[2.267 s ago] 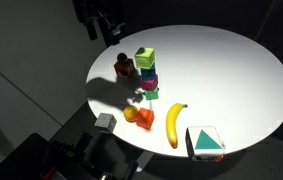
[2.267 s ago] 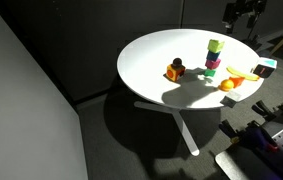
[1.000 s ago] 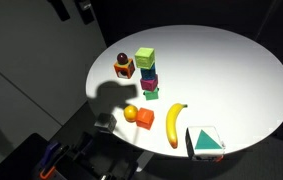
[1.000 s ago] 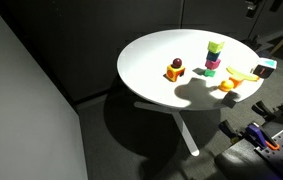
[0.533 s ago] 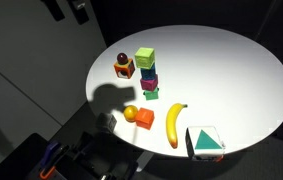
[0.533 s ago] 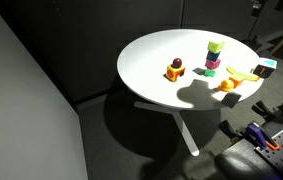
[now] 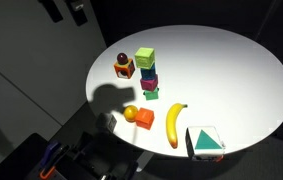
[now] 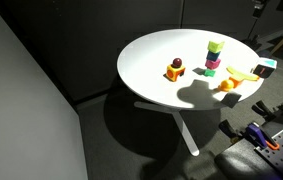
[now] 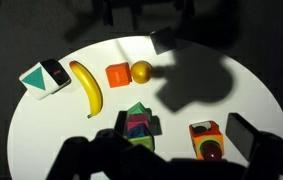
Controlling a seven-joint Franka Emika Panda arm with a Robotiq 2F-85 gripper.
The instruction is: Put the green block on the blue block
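Note:
The light yellow-green block (image 7: 144, 57) sits on top of a small stack at the table's middle left. Under it is the blue block (image 7: 148, 71), then a magenta cube (image 7: 149, 82). The stack also shows in an exterior view with the green block (image 8: 215, 46) on top, and in the wrist view (image 9: 138, 128). My gripper (image 7: 65, 10) is high above the table, far from the stack, and holds nothing. It appears open. It also shows at the top edge of an exterior view (image 8: 266, 5).
At the bottom of the stack lies a darker green flat piece (image 7: 151, 94), and next to the stack an orange block with a dark red ball (image 7: 125, 66). An orange fruit (image 7: 131, 113), an orange cube (image 7: 145, 118), a banana (image 7: 175, 123) and a teal-and-white box (image 7: 206, 142) lie near the round white table's edge (image 7: 251, 60).
The arm has risen up and away from the stack, leaving the green block on top. Over the last half second it has hardly moved.

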